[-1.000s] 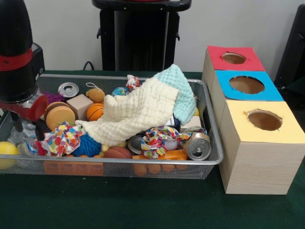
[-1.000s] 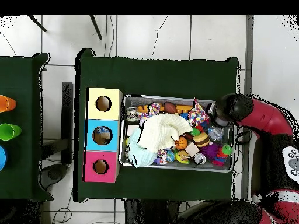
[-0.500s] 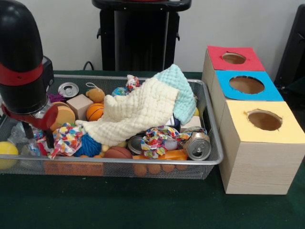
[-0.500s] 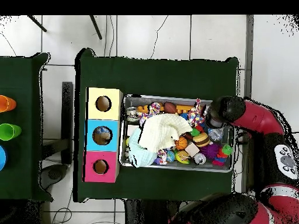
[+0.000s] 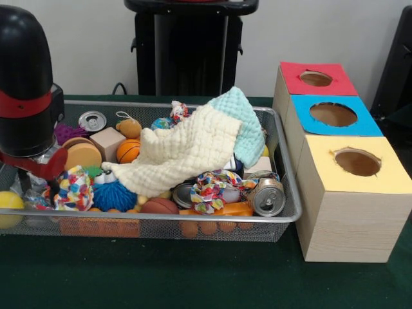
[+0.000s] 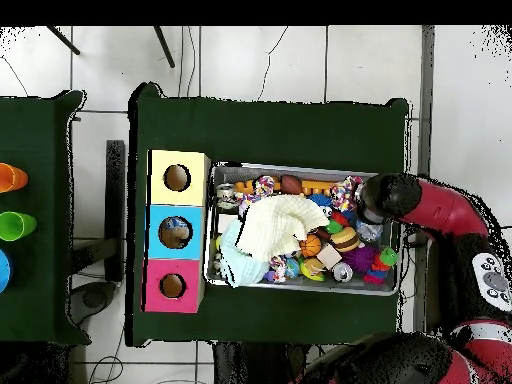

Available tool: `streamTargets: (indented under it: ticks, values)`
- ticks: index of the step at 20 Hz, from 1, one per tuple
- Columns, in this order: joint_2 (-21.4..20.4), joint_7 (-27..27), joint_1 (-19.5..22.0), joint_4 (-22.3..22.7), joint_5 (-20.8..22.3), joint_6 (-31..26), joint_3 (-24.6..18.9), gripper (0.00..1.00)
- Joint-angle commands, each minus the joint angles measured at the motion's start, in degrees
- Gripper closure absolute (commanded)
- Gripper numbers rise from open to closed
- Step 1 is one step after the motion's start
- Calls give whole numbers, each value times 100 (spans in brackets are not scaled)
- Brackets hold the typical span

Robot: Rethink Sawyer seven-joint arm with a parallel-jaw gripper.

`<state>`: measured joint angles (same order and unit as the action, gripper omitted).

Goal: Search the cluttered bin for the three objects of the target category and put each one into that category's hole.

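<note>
A wire mesh bin (image 5: 286, 168) holds a jumble of toys, balls and cans, partly covered by a cream cloth (image 5: 187, 151) and a teal cloth (image 5: 241, 116). My gripper (image 5: 38, 180) is down inside the bin's left end, right beside a colourful crumpled wrapper (image 5: 73, 190); the arm's black and red body hides most of it. In the overhead view the gripper (image 6: 370, 205) sits at the bin's right end, against that wrapper. Three boxes with round holes stand beside the bin: red (image 5: 315, 78), blue (image 5: 333, 114) and yellow (image 5: 357, 162).
Visible in the bin are a blue spiky ball (image 5: 112, 193), a wooden block (image 5: 107, 143), a small basketball (image 5: 128, 151), a can (image 5: 268, 197), a second crumpled wrapper (image 5: 215, 187) and a yellow ball (image 5: 9, 207). Cups (image 6: 15, 224) stand on a separate table.
The arm moved down slightly within the bin's end. The colourful wrapper shifted toward the gripper, uncovering the blue spiky ball with eyes.
</note>
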<state>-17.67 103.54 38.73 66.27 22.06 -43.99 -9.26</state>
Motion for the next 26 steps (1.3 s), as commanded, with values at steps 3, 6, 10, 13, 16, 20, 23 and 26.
streamTargets:
  ticks: [3, 6, 10, 13, 16, 20, 23, 26]
  values:
    - [291, -298, 111, 752, 292, 970, -405, 0]
    - [314, -226, 114, 858, 309, 1103, -375, 0]
    - [398, -144, 79, 924, 324, 1262, -336, 0]
    - [483, -15, 41, 958, 347, 1498, -290, 0]
    - [470, -42, -30, 954, 479, 1664, -219, 100]
    - [447, 60, -79, 981, 489, 1670, -184, 100]
    - [443, 335, -188, 997, 381, 1537, -74, 100]
    - [390, 470, -224, 1149, 332, 1637, -46, 100]
